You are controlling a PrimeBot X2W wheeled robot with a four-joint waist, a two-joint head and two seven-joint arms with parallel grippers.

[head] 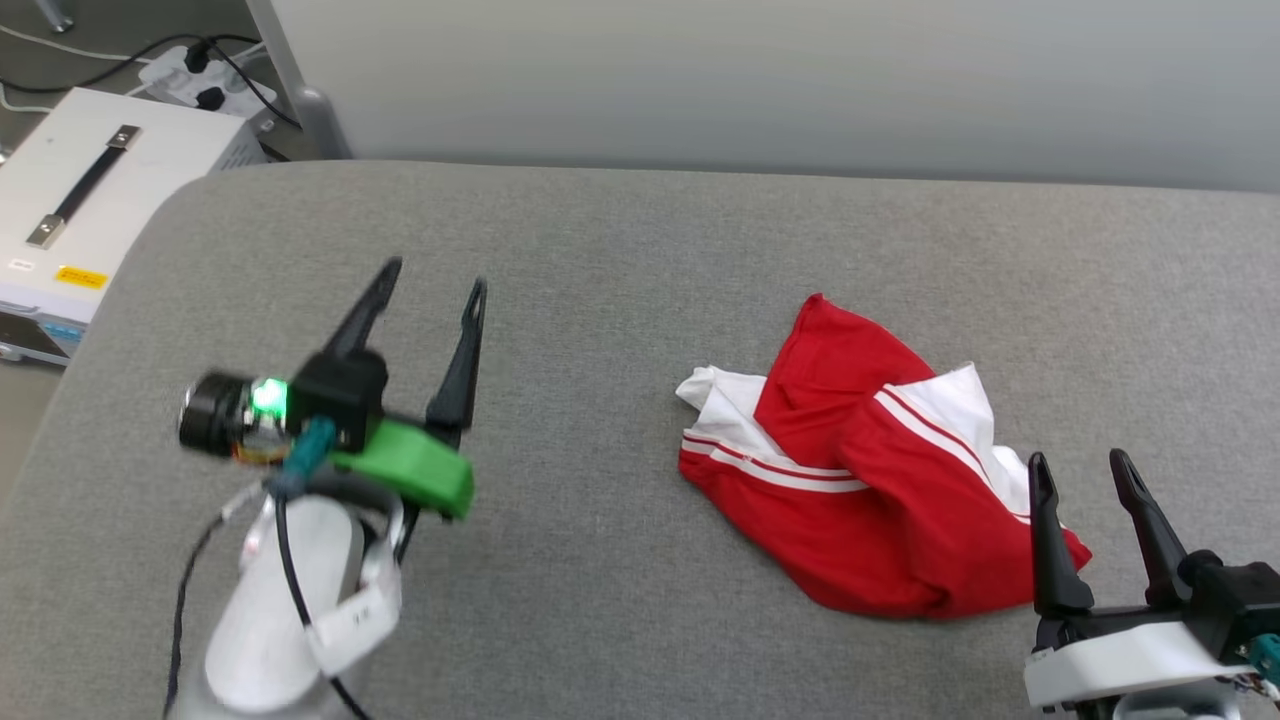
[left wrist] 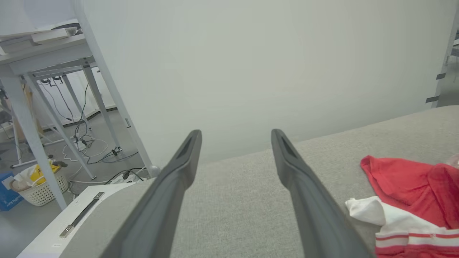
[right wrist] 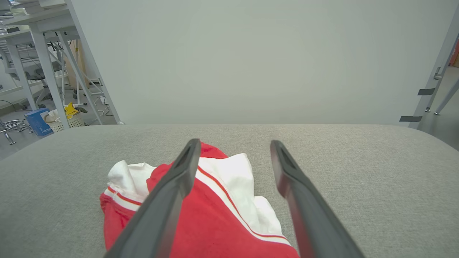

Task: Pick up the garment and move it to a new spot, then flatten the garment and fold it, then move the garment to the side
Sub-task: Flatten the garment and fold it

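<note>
Crumpled garment (head: 850, 520) lies on table (head: 600, 250), well inside its far edge

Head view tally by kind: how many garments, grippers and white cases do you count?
Garment: 1
Grippers: 2, left gripper and right gripper, both open
White case: 1
Total: 4
</note>
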